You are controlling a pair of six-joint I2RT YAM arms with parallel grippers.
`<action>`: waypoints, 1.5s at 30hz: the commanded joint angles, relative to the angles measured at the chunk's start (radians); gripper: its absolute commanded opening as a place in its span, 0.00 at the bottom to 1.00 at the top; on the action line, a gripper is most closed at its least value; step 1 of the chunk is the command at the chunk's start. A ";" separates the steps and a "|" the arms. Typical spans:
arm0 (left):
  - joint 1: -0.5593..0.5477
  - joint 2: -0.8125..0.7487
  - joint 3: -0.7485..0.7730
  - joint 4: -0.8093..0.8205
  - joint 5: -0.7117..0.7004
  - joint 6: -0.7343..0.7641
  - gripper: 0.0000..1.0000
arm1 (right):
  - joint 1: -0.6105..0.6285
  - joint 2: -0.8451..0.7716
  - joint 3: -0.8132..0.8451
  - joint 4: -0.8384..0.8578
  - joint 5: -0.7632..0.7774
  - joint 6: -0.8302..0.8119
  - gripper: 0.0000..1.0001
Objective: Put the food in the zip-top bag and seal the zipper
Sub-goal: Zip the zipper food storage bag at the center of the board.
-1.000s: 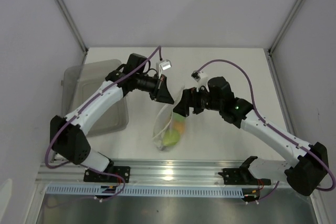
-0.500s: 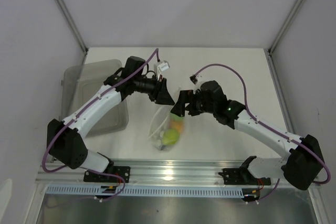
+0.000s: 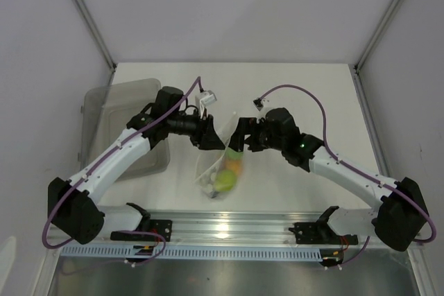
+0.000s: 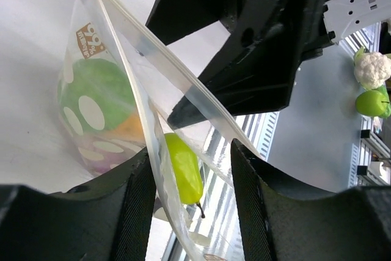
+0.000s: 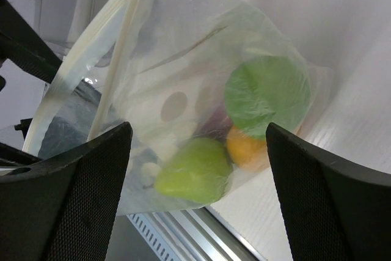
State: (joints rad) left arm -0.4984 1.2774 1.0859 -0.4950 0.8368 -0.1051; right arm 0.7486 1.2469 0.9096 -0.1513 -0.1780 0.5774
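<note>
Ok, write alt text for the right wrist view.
A clear bag holds a green fruit, an orange fruit and a pear, with the white table behind. The right gripper is wide open, its black fingers framing the bag. The zipper runs along the bag's left edge.

The zip-top bag (image 5: 183, 59) is thin clear plastic, shiny and crinkly, and its zipper (image 5: 116, 65) is a thicker, milky plastic strip. Inside it the pear (image 5: 194, 178) looks smooth and glossy, while the round green fruit (image 5: 266, 96) looks smooth but dull. The right gripper (image 5: 197, 131) has black fingers (image 5: 73, 194) with a dull, fine bumpy skin, the table (image 3: 291, 88) is white and matt, the bin (image 3: 111, 102) on the left is cloudy grey plastic, and the near rail (image 3: 229, 223) is shiny metal
</note>
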 commanded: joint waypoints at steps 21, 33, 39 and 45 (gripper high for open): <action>0.014 -0.021 0.011 -0.030 0.090 0.008 0.59 | 0.006 -0.020 -0.028 0.067 0.000 0.029 0.92; -0.046 -0.081 0.008 -0.077 -0.117 0.025 0.60 | 0.018 0.028 0.058 0.010 0.031 0.121 0.91; -0.052 -0.070 0.011 -0.077 -0.097 0.016 0.61 | 0.035 0.057 0.084 0.004 0.040 0.122 0.91; -0.052 -0.081 0.035 -0.118 -0.105 0.027 0.63 | 0.043 0.043 0.083 -0.001 0.055 0.125 0.91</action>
State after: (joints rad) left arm -0.5426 1.2144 1.0721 -0.5877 0.7406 -0.1028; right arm 0.7845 1.3003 0.9489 -0.1616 -0.1532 0.6884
